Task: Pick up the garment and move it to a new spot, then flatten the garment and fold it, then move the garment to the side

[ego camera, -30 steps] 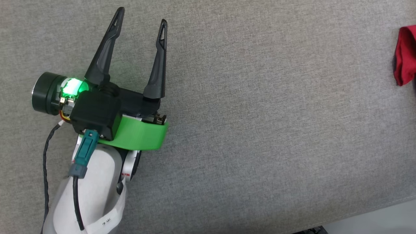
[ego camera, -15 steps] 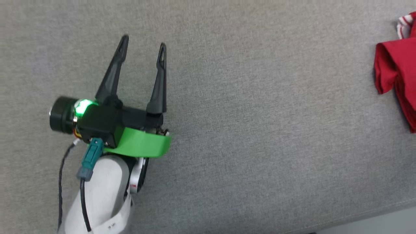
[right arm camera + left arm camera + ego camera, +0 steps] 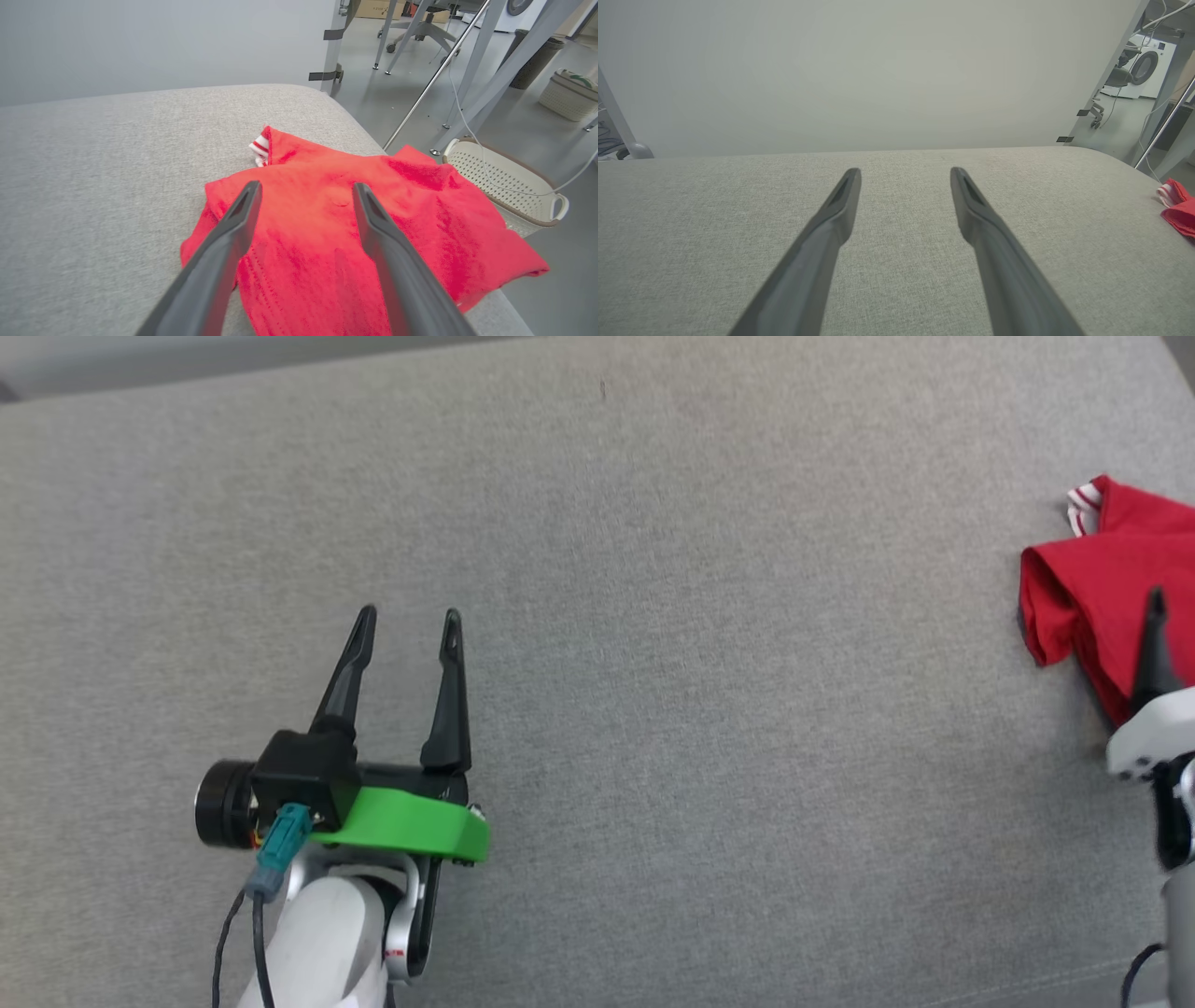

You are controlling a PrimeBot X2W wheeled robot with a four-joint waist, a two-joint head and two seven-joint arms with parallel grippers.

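The left claw hangs at the lower left of the head view, forearm rising from the bottom edge, fingers pointing up-frame and open over the grey cushion. The red shirt lies crumpled at the right edge, near the cushion's corner. The right claw is spread wide above it, gripping nothing.

No legible text — no numbers
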